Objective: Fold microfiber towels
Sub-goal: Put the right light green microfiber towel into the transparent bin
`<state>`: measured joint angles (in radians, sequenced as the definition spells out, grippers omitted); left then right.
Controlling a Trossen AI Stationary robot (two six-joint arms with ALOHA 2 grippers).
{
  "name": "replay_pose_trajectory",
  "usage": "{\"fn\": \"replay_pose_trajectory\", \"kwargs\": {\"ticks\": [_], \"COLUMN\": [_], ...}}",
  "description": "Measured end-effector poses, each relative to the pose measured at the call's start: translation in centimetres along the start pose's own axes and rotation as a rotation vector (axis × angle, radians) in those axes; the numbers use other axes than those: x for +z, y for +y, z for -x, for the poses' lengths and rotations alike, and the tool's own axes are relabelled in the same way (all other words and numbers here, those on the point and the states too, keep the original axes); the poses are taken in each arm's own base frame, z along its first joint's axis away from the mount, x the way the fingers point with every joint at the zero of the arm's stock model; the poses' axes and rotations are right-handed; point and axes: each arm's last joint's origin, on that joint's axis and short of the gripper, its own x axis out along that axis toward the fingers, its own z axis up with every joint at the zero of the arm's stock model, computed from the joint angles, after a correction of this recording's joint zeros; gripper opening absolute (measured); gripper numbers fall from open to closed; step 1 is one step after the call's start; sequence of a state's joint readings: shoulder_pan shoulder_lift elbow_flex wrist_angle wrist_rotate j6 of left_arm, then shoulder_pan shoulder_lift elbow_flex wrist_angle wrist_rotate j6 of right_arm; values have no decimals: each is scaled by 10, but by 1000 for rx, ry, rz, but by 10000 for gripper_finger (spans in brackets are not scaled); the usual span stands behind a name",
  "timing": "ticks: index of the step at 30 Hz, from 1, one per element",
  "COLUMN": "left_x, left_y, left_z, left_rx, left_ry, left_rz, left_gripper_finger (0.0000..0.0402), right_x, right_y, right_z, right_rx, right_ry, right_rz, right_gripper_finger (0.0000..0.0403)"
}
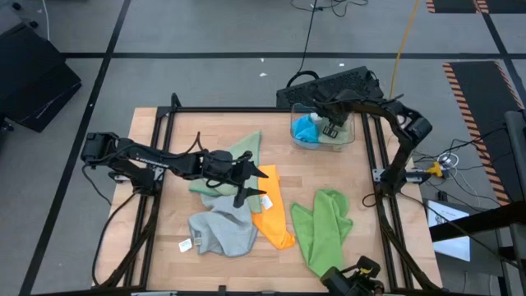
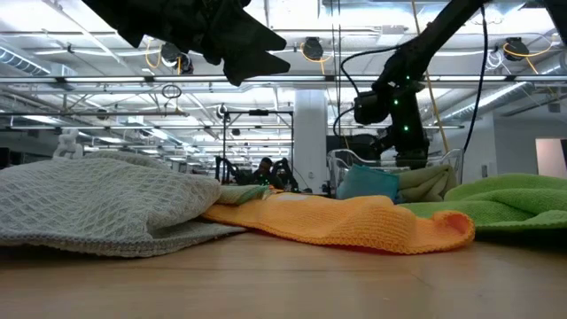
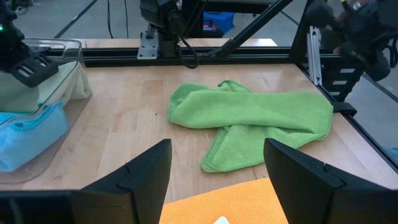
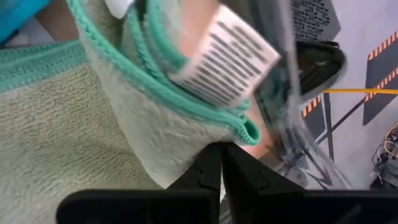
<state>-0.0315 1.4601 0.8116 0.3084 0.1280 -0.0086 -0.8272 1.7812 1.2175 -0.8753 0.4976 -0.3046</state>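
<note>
My left gripper [image 1: 265, 182] hangs open above the middle of the table, over the orange towel [image 1: 272, 215]; nothing is between its fingers. A grey towel [image 1: 219, 232] with a white tag lies crumpled near the front. A sage green towel [image 1: 240, 151] lies behind it. A lime green towel [image 3: 255, 121] lies bunched at the right. At the far right a clear bin [image 1: 358, 136] holds a blue towel [image 1: 306, 128] and a folded sage green towel [image 4: 74, 124] with a teal hem and a white tag. My right gripper [image 4: 221, 155] is shut inside the bin. My right gripper's shut fingertips [image 4: 208, 163] stand at the folded sage towel's teal-hemmed corner [image 4: 239, 127], slanting down from above into the bin. No cloth shows between the fingers. Whether they press on the towel or only stand at it, I cannot tell.
Black metal rails [image 1: 380, 164] frame the wooden table [image 1: 164, 205]. A black keyboard-like object [image 1: 345, 82] sits beyond the far edge, behind the bin. A dark device [image 1: 355, 278] stands at the near edge. Bare wood lies between the orange towel and the bin.
</note>
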Motion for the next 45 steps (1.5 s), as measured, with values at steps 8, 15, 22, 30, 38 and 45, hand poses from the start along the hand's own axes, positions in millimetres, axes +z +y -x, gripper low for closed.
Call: {"fn": "replay_pose_trajectory", "kwargs": {"ticks": [8, 15, 22, 30, 38, 45], "left_x": [0, 0, -1, -1, -1, -1], "left_y": [-1, -1, -1, -1, -1, -1], "left_z": [0, 0, 0, 0, 0, 0], "left_rx": [-3, -2, -2, -4, -4, -4], "left_ry": [1, 4, 7, 7, 6, 6], "left_rz": [-7, -7, -5, 5, 2, 4], "left_gripper_finger": [257, 257, 257, 257, 257, 257], "right_x": [6, 2, -19, -43, -52, -58], "right_y": [6, 5, -4, -8, 7, 22], "right_z": [-13, 3, 38, 62, 49, 27], "right_rx": [10, -3, 29, 311, 403, 423], "right_ry": [32, -15, -78, -135, -68, -53], "right_rz": [18, 16, -50, -160, -136, -129], "right_gripper_finger": [6, 6, 6, 6, 6, 6]}}
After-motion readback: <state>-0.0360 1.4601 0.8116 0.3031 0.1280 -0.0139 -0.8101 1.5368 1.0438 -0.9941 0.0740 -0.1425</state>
